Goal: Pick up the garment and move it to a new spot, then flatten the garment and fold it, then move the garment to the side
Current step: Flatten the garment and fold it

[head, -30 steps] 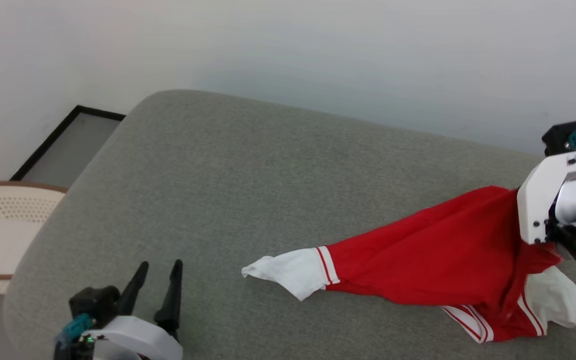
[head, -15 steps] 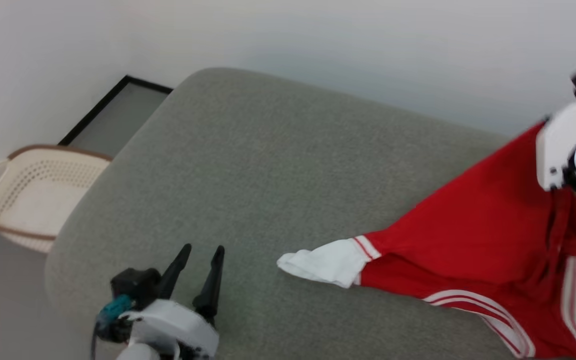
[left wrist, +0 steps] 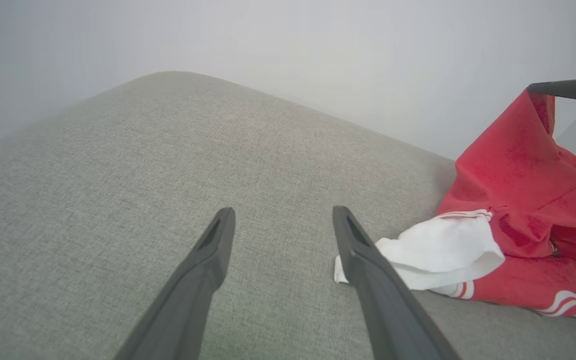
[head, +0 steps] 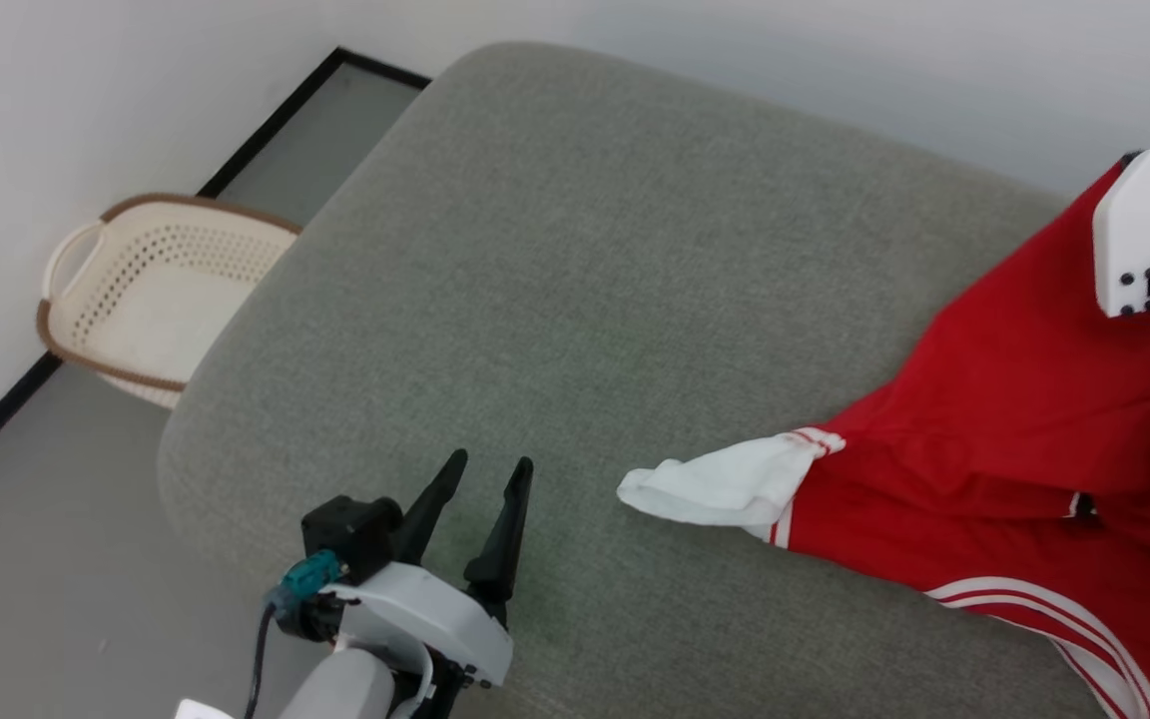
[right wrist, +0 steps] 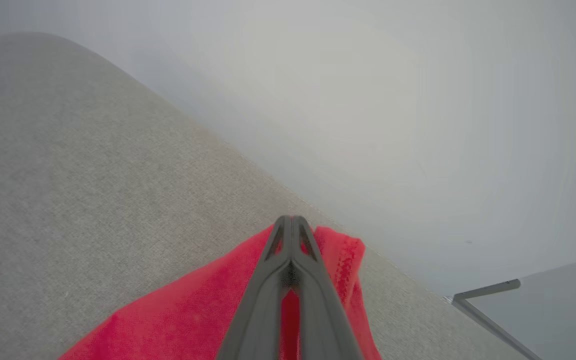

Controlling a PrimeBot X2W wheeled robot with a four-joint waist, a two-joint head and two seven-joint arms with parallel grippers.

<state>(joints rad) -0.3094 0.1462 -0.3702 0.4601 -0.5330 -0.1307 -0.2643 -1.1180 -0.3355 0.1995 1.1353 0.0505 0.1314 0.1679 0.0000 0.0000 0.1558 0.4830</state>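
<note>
Evidently the garment (head: 1014, 419) was in transfer. Its red body rose in a taut peak to the right gripper (right wrist: 290, 220), whose jaws were closed on a fold of the red cloth at 3 o'clock in the head view. The lower part lay on the grey cushion (head: 575, 250) toward 5 o'clock. One white sleeve (head: 725, 484) lay flat on the cushion, pointing to 9 o'clock. Held at a single point, the cloth was drawn out long rather than spread.

The left gripper (head: 490, 459) was poised at 7 o'clock, jaws open and empty. It was near the sleeve's tip but apart from it, probably placed to take a second hold.

Open room lay across the cushion from 10 to 1 o'clock, bare to its rounded rim. Beyond that rim at 9 o'clock stood a perforated basket (head: 191, 199) on the floor (head: 56, 559), close to the wall (head: 86, 100). The cushion's near edge at 6 o'clock left little margin for a hanging hem.
</note>
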